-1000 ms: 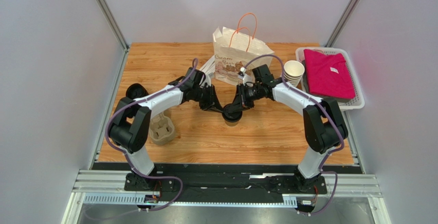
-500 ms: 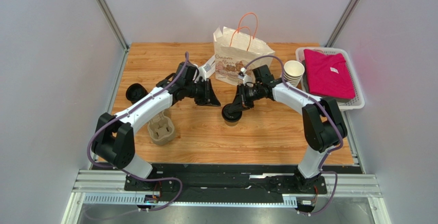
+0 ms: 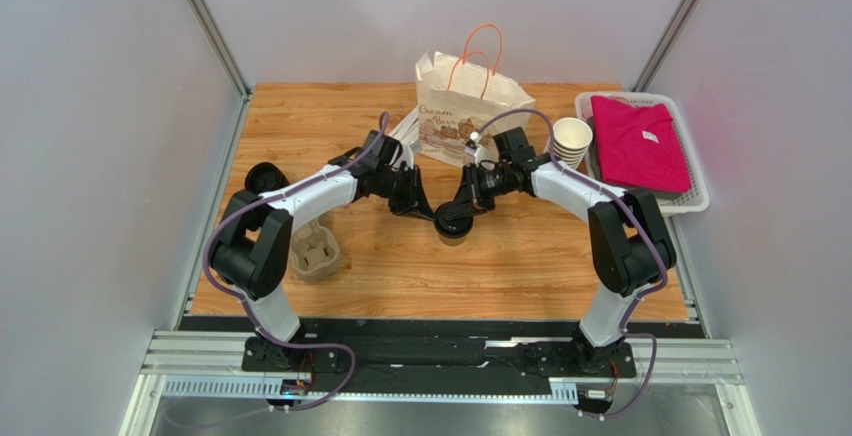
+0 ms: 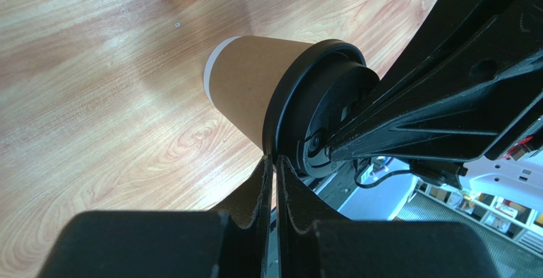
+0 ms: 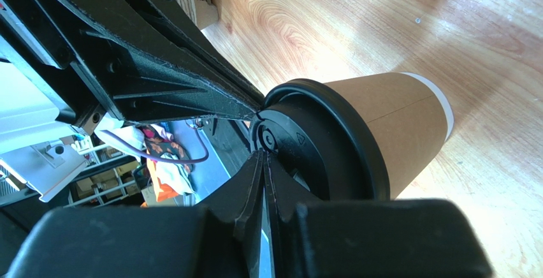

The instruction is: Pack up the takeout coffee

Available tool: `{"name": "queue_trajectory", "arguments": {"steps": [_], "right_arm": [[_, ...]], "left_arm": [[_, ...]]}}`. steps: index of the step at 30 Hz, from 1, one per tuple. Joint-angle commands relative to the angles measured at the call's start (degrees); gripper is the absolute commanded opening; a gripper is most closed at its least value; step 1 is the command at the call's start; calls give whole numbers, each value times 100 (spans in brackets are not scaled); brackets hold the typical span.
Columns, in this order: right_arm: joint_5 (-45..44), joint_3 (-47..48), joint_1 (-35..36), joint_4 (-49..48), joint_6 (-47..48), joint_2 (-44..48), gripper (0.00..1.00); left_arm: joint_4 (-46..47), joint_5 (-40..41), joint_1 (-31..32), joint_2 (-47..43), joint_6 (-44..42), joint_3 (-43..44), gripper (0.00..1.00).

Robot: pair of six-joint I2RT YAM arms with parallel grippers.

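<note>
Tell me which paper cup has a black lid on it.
The takeout coffee, the single cup in front of the paper bag. The stacked cups at the right are lidless, with white insides showing.

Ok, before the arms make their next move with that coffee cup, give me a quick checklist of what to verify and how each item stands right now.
1. Lid seated on the takeout coffee: ok, the rim looks flush where it shows.
2. Coffee upright on the table: ok.
3. Left hand gripping the coffee: not ok. It is shut, with its tips only at the lid's edge.
4. Right hand gripping the coffee: not ok. It is shut, with its tips on the lid's top.
5. Paper bag mouth open to take the coffee: cannot tell.
</note>
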State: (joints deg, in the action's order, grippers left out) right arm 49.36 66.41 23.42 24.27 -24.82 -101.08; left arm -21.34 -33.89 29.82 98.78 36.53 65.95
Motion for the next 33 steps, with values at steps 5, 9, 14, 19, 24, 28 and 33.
{"name": "queue_trajectory", "arguments": {"steps": [5, 9, 14, 19, 24, 28, 33], "right_arm": [[-647, -199, -22, 104, 249, -255, 10], [-568, -225, -30, 95, 232, -176, 11], [-68, -181, -30, -98, 92, 228, 18], [494, -32, -30, -431, -198, 799, 27], [688, 12, -118, -301, -330, 1282, 28], [496, -330, -425, 313, -50, 1503, 26], [250, -699, -663, 719, 407, 1582, 24]], "left_arm": [[-204, 427, -161, -684, -402, 84, 10], [-133, 339, -56, -966, -217, 111, 11], [51, 251, -29, -1027, -6, -3, 21], [376, 76, -29, -1124, 3, -91, 29], [833, -416, 6, -975, 231, -74, 30], [1044, -688, 94, -799, 284, 49, 33], [1203, -874, 208, -668, 337, 58, 34]]}}
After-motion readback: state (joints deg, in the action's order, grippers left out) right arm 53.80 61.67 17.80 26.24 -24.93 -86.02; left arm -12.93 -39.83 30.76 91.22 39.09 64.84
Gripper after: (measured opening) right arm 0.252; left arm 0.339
